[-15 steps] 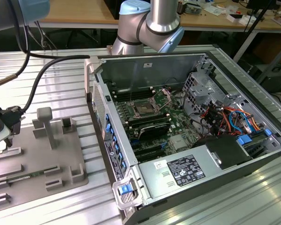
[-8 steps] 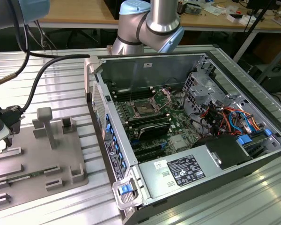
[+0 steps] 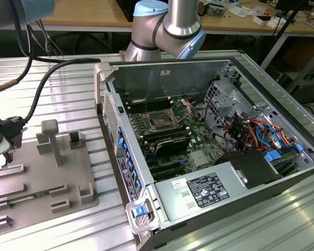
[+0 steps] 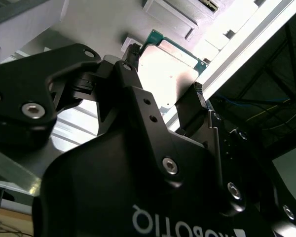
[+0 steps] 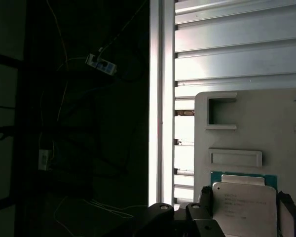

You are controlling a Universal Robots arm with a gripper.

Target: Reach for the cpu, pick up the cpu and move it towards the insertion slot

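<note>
Nearest the lens in the second wrist view is the black body of the gripper (image 4: 164,69). Its jaws stand one at each of two opposite edges of the cpu (image 4: 173,81). They are set to the chip's width and, as far as both wrist views show, touch it on both sides with nothing else between them. I take that as a grip on the cpu, though I cannot tell whether the chip is off its seat.

The cpu sits metal side up over the tray (image 5: 281,133), close to the tray's edge that runs along the edge rail of the bench (image 5: 227,59). The tray lies at the bench's end on the exterior view's left. The open case (image 3: 167,70) stands beside it, and the slot (image 3: 161,121) lies inside the case, well apart from the cpu.

The chip looks light, thin and stiff, with a smooth lid that would slip under a loose hold. The thin rim gives little to bite on, so the two opposite edges are the place to hold it, kept level. I judge its underside fragile and best left untouched.
</note>
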